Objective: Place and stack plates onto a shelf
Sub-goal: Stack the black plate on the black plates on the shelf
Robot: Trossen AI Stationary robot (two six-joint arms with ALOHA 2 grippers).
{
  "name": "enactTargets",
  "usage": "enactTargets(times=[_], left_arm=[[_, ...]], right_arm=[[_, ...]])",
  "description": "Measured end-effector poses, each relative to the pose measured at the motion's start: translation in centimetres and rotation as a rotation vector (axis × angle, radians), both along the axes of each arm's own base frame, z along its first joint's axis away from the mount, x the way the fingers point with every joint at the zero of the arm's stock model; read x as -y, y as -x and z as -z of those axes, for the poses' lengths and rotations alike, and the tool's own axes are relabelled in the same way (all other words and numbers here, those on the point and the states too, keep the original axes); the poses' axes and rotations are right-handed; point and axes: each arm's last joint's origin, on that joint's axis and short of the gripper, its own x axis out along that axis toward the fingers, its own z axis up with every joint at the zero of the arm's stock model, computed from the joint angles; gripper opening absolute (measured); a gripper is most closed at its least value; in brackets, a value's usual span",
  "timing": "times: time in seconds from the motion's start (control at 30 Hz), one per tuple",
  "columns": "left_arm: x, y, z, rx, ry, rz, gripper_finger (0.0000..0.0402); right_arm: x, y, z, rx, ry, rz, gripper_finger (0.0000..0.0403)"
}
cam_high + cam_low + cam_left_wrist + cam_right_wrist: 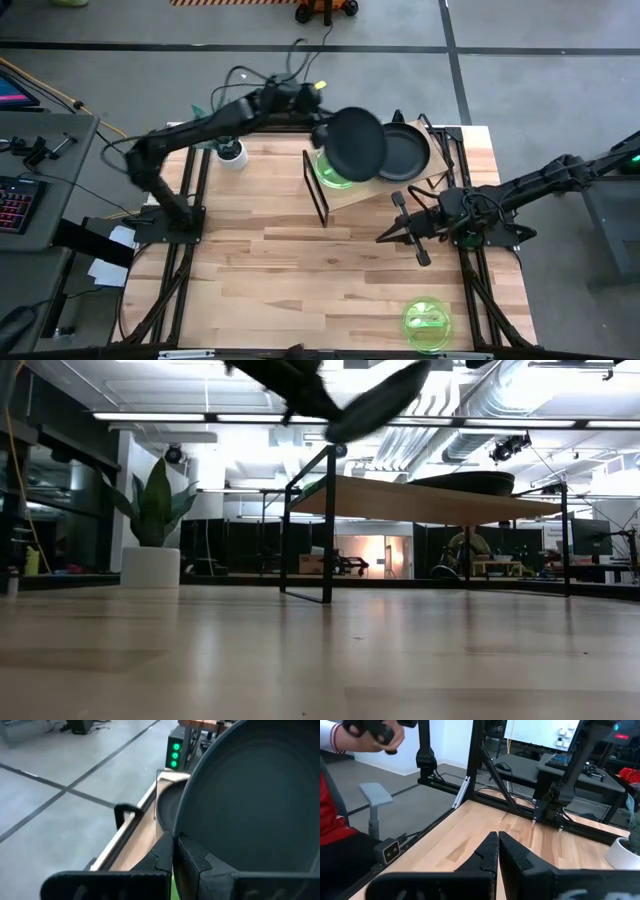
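Note:
My left gripper (326,137) is shut on a dark grey plate (356,144) and holds it in the air over the left part of the tilted light-wood shelf (370,190). In the low view the plate (375,405) hangs tilted above the shelf board (430,500). A second dark grey plate (408,150) lies flat on the shelf's far right part. A neon-green plate (333,174) lies on the shelf, partly under the held plate. Another green plate (425,322) lies flat on the table near its near edge. My right gripper (384,237) is shut and hovers in front of the shelf. My left gripper pinches the dark grey plate's rim (178,831) between its two fingers (162,854), one on each face of the plate. The fingers come from the table's left side. The plate is lifted clear of the shelf and tilted, its far side higher.
A white pot with a green plant (232,154) stands at the table's far left, close to my left arm. The shelf's black frame (313,190) rises at its left end. A person's hand (370,732) shows beyond the table in the right wrist view.

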Motion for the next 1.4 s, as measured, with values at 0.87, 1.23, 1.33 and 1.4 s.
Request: enactTargets(times=[0.87, 1.23, 1.33, 1.4], left_arm=[[-5.6, -11.9, 5.9, 0.088, -0.075, 0.072, 0.0000], [-5.5, -11.8, 6.4, 0.025, -0.080, 0.073, 0.0001], [-5.3, -11.8, 6.5, 0.011, -0.090, 0.084, 0.0010], [-5.2, -11.9, 6.5, 0.005, -0.102, 0.093, 0.0020]], right_arm=[[0.1, 0.1, 0.6, -0.045, 0.052, 0.007, 0.0000], [0.3, 0.0, 0.5, -0.026, 0.093, 0.074, 0.0000], [0.3, 0.0, 0.5, -0.026, 0.094, 0.078, 0.0000], [0.3, 0.0, 0.5, -0.025, 0.094, 0.078, 0.0000]])
